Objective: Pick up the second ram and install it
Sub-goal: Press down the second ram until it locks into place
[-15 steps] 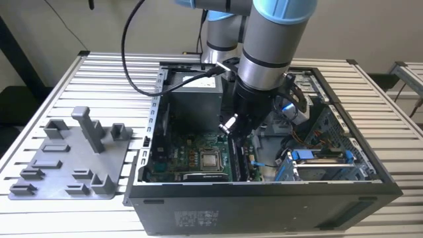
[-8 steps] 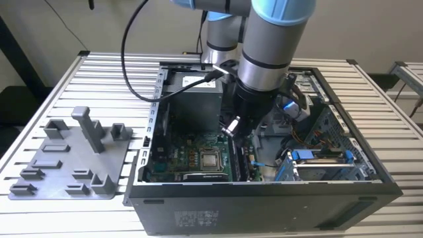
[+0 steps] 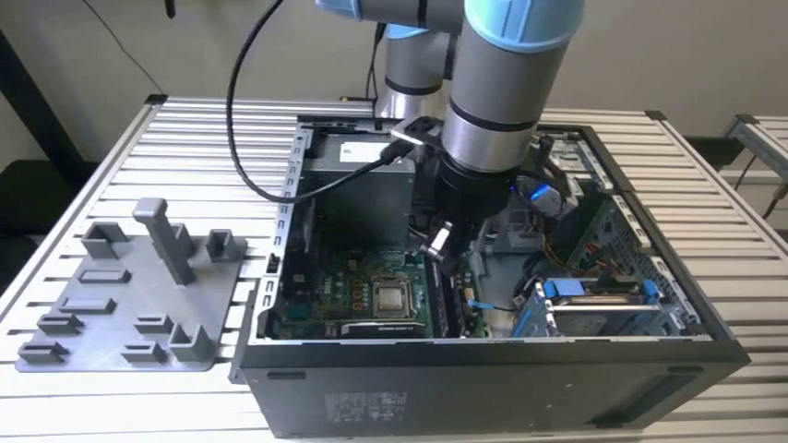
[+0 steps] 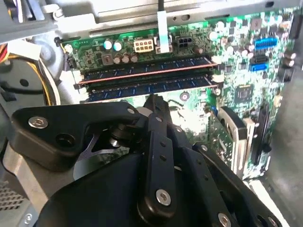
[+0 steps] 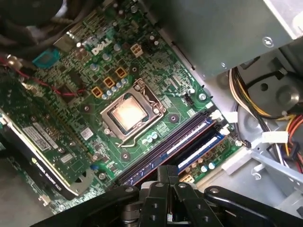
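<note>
The Universal Robots arm [image 3: 499,83] comes down from twelve o'clock in the exterior view, its last links close to vertical. Its wrist is sunk inside the open computer case [image 3: 493,369]. A black cable [image 3: 253,120] loops off the arm toward ten o'clock and runs back in at the wrist. The gripper [image 3: 441,247] hangs low in the case, over the motherboard [image 3: 327,305]. It stands at about one o'clock from the CPU socket [image 3: 394,298] and just beside the dark memory slots.

In the second wrist view the gripper [image 4: 154,100] points down at the board with its black linkages spread behind it. Its fingers are drawn together into one thin tip, and nothing shows between them. The second ram [image 4: 142,90] lies lengthwise in its slot, directly under that tip. I cannot tell whether the tip touches its upper edge or stops just short. The other ram stick [image 4: 147,71] stands parallel in the next slot, on the side farther from the gripper, and a reddish line runs along its top.

In the first wrist view the gripper [image 5: 166,172] shows its two fingertips pressed side by side over the blue sticks. The CPU socket [image 5: 129,113] nearby holds a silver CPU.

In the exterior view, a grey parts fixture [image 3: 136,295] rests on the slatted table [image 3: 99,185] at nine o'clock from the case. The power supply [image 3: 357,180] sits in the case at about eleven o'clock from the gripper.
</note>
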Controlling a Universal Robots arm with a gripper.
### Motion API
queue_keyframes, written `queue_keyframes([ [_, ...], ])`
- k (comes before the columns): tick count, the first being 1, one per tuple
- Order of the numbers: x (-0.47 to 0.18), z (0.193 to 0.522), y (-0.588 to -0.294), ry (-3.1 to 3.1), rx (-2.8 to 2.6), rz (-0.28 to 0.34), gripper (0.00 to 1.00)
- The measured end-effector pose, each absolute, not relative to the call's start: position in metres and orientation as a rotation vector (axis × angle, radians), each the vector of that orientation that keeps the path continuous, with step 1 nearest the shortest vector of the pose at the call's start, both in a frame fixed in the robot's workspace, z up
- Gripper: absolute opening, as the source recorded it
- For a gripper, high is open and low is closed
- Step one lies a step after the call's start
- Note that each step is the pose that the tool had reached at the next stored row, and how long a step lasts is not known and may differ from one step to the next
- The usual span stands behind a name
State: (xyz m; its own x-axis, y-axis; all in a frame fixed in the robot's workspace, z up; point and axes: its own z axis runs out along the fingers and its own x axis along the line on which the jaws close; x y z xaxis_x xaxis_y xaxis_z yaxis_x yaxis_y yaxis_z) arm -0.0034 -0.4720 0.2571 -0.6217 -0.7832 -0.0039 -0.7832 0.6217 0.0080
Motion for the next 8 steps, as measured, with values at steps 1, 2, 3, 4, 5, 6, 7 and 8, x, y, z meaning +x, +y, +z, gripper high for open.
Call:
queue_keyframes([
  [1, -0.0034, 0.2562, -0.472, 2.815, -1.392, 0.016, 0.11],
  [2, -0.0034, 0.2554, -0.472, 2.802, -1.417, 0.017, 0.11],
  [3, -0.0034, 0.2546, -0.472, 2.788, -1.442, 0.018, 0.11],
  [4, -0.0035, 0.2538, -0.472, 2.775, -1.468, 0.019, 0.11],
  [5, -0.0035, 0.253, -0.472, 2.761, -1.492, 0.021, 0.11],
  [6, -0.0034, 0.2522, -0.472, 2.747, -1.516, 0.022, 0.11],
  [7, -0.0034, 0.2513, -0.472, 2.732, -1.541, 0.023, 0.11],
  [8, -0.0034, 0.2505, -0.472, 2.718, -1.565, 0.025, 0.11],
])
